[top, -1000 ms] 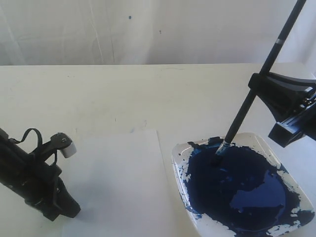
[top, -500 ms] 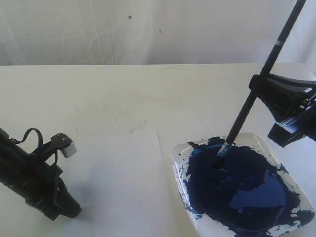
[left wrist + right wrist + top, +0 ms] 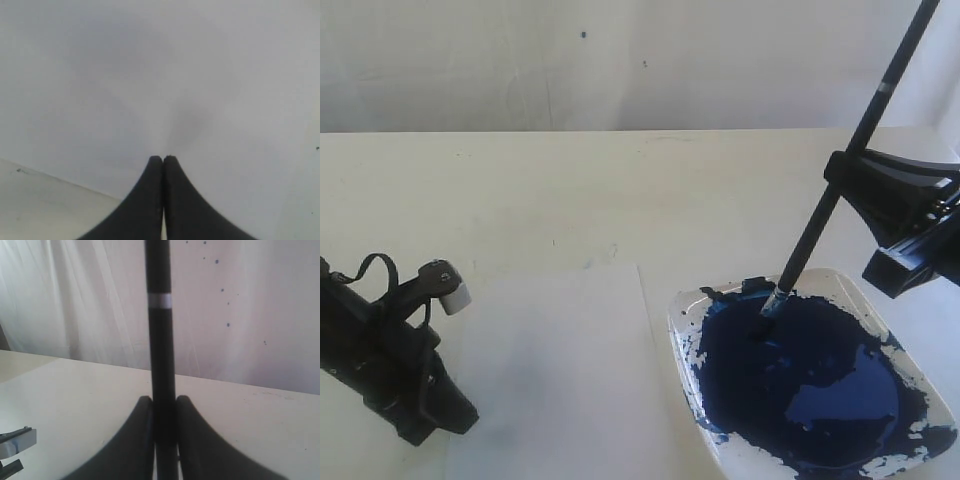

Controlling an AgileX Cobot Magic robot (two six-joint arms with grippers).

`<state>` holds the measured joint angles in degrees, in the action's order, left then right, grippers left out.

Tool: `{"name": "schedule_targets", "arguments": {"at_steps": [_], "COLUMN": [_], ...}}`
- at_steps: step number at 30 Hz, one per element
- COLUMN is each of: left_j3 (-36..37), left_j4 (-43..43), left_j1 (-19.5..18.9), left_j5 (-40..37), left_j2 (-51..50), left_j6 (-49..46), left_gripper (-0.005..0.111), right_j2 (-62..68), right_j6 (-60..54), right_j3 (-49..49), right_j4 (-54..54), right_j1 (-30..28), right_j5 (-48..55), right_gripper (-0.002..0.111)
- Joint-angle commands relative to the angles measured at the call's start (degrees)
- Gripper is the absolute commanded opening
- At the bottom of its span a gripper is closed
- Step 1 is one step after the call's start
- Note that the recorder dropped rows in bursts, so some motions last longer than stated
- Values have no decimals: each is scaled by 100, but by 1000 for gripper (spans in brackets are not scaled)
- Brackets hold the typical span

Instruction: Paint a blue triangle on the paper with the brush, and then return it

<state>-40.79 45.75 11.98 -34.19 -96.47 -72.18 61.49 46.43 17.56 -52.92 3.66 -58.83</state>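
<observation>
My right gripper (image 3: 839, 178) is clamped on the black handle of the brush (image 3: 817, 222). The brush leans with its top toward the far right corner of the table (image 3: 620, 190), and its bristle tip dips into the dark blue paint (image 3: 800, 385) at the far side of the white tray (image 3: 847, 283), toward the near right corner. My left gripper (image 3: 163, 160) has its jaws pressed together on nothing, pointing down at the paper (image 3: 565, 370), which lies flat toward the near edge just left of the tray; I cannot tell whether the tips touch the sheet
</observation>
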Motion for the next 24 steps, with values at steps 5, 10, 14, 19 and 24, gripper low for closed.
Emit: {"name": "schedule_targets", "arguments": {"at_steps": [5, 10, 14, 19, 24], "left_j3": [1, -42, -125, -41, 202], "left_j4": [306, 857, 1451, 1343, 1287], "left_j1": [9, 9, 9, 9, 9], "left_j5": [-101, -188, -495, -357, 147], "left_j2": [-162, -220, -220, -220, -220], "left_j6": [24, -408, -1117, -1223, -1223], "left_gripper": [0, 0, 0, 0, 0], "right_j2": [-36, -36, -36, -36, -36], "right_j6": [31, 31, 31, 31, 31], "right_j3": [-27, -27, -27, -27, -27], "right_j4": [16, 16, 16, 16, 16], "right_j1": [-29, -29, -29, -29, -29], "right_j5": [-98, -98, -98, -98, -98], "right_gripper": [0, 0, 0, 0, 0]}}
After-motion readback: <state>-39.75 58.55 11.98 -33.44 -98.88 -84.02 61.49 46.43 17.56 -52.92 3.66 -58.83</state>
